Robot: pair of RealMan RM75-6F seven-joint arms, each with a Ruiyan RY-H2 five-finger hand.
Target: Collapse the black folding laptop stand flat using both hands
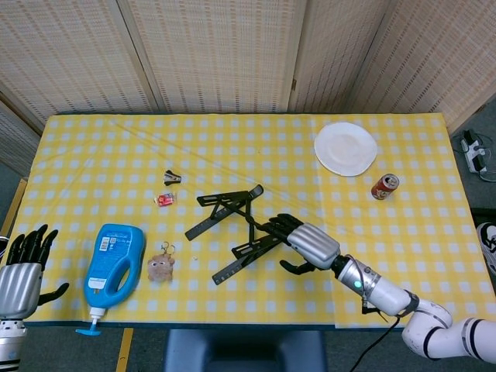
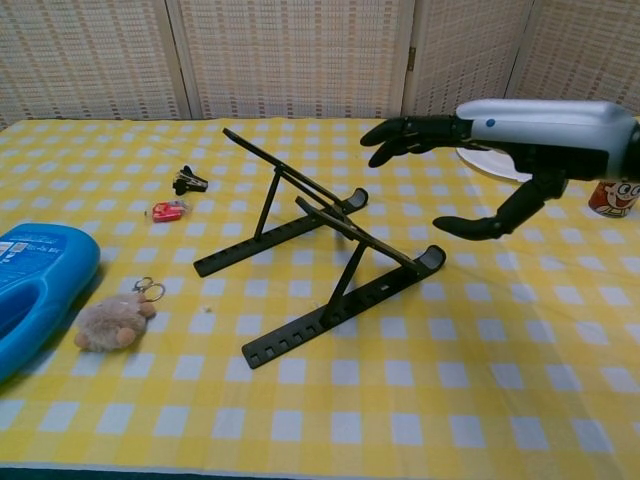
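nothing of the folding is done yet: the black laptop stand (image 2: 325, 262) stands fully propped open near the middle of the checked tablecloth (image 1: 403, 256), its upper rails raised on their struts. the right hand (image 2: 500, 150) hovers above the stand's right end with fingers spread, apparently touching nothing, while the left hand (image 1: 22, 267) waits spread and empty at the table's near-left edge, well apart from the stand.

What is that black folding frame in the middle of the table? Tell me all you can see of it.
The laptop stand looks like black plastic or metal: two long notched base rails with upturned hooks at their far ends, each carrying a slanted top bar propped by a short strut, with a crosspiece between the sides. It stands unfolded on the yellow checked tablecloth, rails running diagonally. The right hand hovers open above its hooked end; nothing touches it that I can see.
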